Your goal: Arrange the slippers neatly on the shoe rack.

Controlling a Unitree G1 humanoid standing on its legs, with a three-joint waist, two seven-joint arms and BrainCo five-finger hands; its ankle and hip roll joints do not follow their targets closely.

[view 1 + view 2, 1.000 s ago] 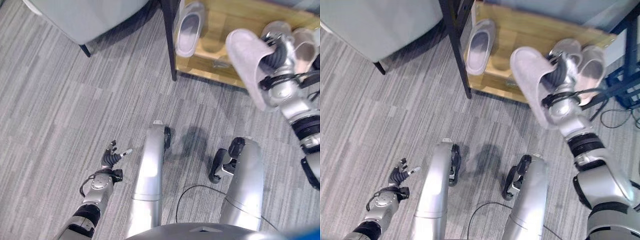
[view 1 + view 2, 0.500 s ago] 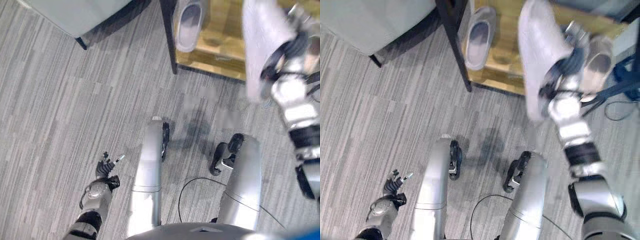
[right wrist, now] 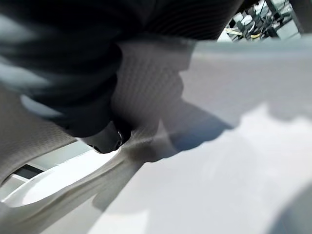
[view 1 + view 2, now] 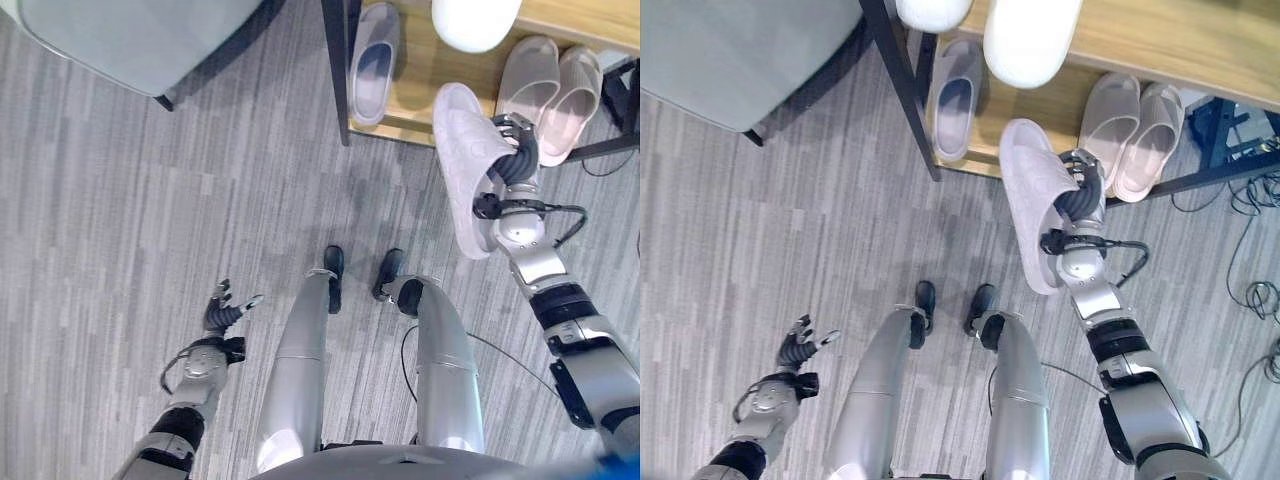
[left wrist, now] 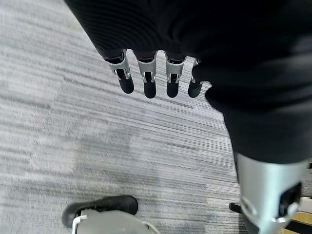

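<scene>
My right hand [image 4: 512,165] is shut on a pale lavender slipper [image 4: 462,170], held upper-out well above the carpet in front of the shoe rack's lower shelf [image 4: 425,75]. On that shelf lie a single grey slipper [image 4: 372,62] at the left and a pink pair [image 4: 548,88] at the right. White slippers [image 4: 1032,35] sit on the wooden top shelf [image 4: 1170,40]. The right wrist view has the held slipper's fabric [image 3: 204,161] pressed close to the hand. My left hand [image 4: 224,312] hangs open low over the carpet, fingers [image 5: 148,80] relaxed and holding nothing.
The rack's black post [image 4: 337,70] stands at its left corner. A grey piece of furniture [image 4: 150,35] on dark legs is at the far left. Loose cables [image 4: 1255,250] lie on the floor to the right of the rack.
The whole view has shifted, bringing the rack's top shelf into sight. My right hand keeps the lavender slipper, which has risen a little and moved across.
</scene>
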